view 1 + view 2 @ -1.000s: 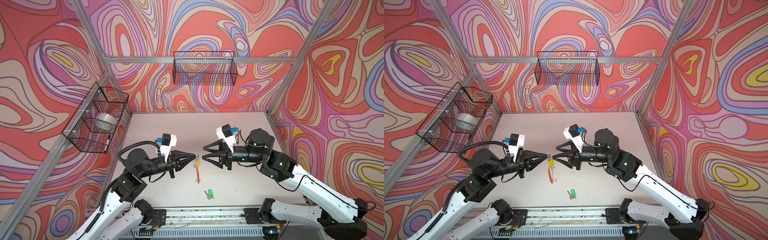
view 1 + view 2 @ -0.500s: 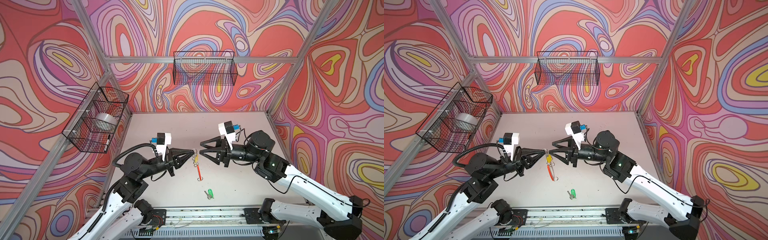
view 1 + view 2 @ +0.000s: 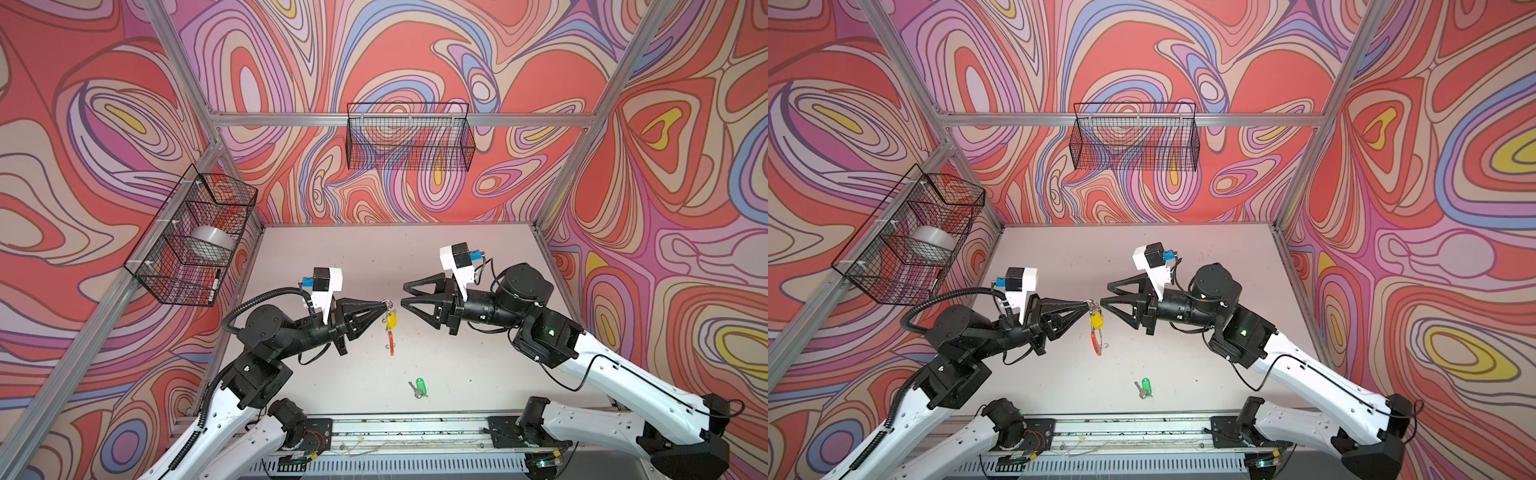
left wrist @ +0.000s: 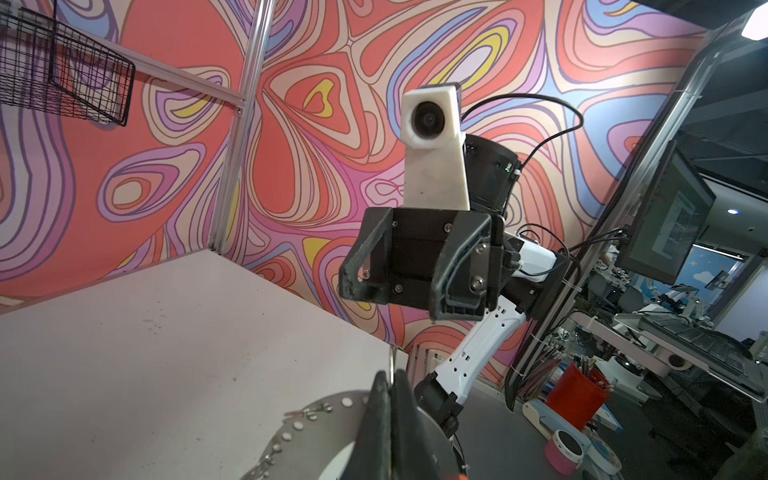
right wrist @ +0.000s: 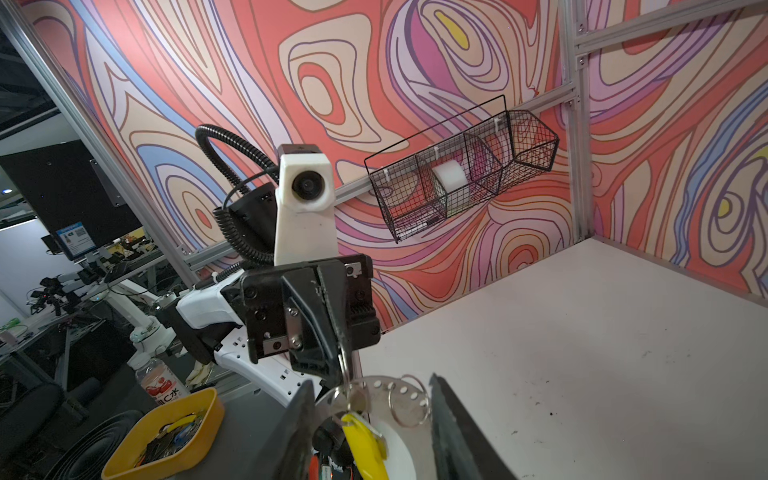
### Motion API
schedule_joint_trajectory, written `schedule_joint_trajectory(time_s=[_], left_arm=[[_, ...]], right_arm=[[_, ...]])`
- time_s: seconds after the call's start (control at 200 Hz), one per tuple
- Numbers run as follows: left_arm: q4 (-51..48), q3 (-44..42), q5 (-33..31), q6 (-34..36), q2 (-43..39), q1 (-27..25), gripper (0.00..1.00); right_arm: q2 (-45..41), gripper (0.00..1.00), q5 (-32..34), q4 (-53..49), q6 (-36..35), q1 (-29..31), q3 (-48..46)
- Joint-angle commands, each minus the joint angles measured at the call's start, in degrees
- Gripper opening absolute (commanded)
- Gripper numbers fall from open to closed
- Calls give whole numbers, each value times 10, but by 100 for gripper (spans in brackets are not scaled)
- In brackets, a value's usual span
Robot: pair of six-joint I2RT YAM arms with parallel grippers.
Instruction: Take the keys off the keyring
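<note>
Here the left jaws pinch a split ring (image 3: 388, 304), dangling the keyring (image 3: 390, 340) and yellow-tagged key (image 3: 391, 321); right jaws gape half-wide beside them; green-tagged key (image 3: 420, 386) lies near the front edge of the table (image 3: 478, 374).

In both top views the left black parallel gripper (image 3: 383, 305) (image 3: 1085, 304) points level toward the centre of the frame. Its fingers are pressed together on a thin wire split ring (image 3: 390, 341). The right black parallel gripper (image 3: 403, 294) faces it, tip near tip, its jaws apart and holding nothing. The white-and-black left arm (image 3: 226, 419) and right arm (image 3: 623, 370) rise from the lower corners with their elbows bent.
</note>
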Motion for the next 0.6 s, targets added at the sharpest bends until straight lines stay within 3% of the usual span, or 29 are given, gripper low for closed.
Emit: schedule_joint_trajectory(time_s=[0.0,0.19,0.596], left_arm=[[-97,58,-21,33,2,0,0],[-248,141,-75,42,34,-3,0],[-378,221,-150,40,65,-12,0]], right_arm=[[-16,44,46,-35,-12,2,-12],[-23,37,85,-50,-14,2,-21],[5,36,94,-56,-14,2,-11]])
